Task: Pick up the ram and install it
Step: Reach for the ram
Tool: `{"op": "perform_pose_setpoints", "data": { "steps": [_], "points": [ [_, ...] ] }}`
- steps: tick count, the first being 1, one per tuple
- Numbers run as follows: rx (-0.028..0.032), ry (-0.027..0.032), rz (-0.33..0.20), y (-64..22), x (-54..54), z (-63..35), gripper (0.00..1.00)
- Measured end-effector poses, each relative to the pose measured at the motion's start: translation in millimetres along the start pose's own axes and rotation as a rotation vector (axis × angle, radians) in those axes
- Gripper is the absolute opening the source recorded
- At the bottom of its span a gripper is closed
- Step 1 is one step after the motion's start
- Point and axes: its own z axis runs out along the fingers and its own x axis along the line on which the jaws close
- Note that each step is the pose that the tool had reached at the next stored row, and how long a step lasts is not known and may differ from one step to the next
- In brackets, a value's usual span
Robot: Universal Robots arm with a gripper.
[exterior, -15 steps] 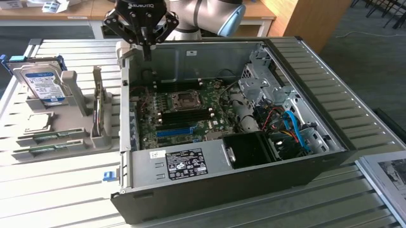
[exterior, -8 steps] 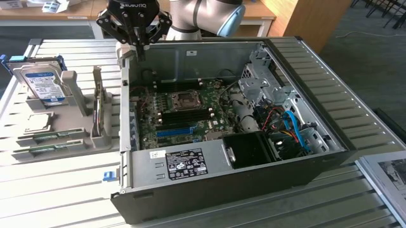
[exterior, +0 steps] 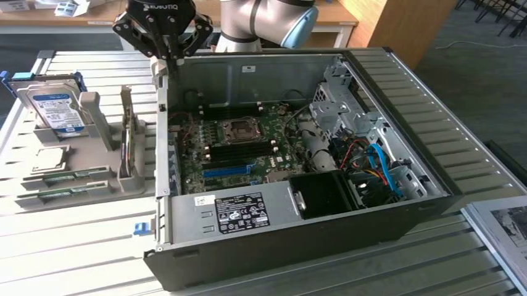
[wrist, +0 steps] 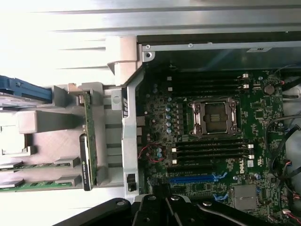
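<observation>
Slatted white table (exterior: 74, 246), office furniture behind. Ram (exterior: 62, 177): green stick standing on edge in grey holder (exterior: 132, 179), at the exterior view's left of the open computer case (exterior: 288, 246). Hard drive (exterior: 53, 111): upright, same holder. Gripper (exterior: 170, 60): closed, empty, above the case's far corner.

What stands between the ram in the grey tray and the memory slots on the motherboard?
The side wall of the case stands between them: the ram stands on edge in the tray just outside it, the black memory slots lie inside. The case is open on top; nothing visible covers the slots.
</observation>
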Motion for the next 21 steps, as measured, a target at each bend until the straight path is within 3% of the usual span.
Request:
{"op": "perform_pose_setpoints", "data": {
  "steps": [21],
  "points": [
    [0.0000, 0.0000, 0.000, -3.2, 42.5, -1.1, 0.10]
  ]
}}
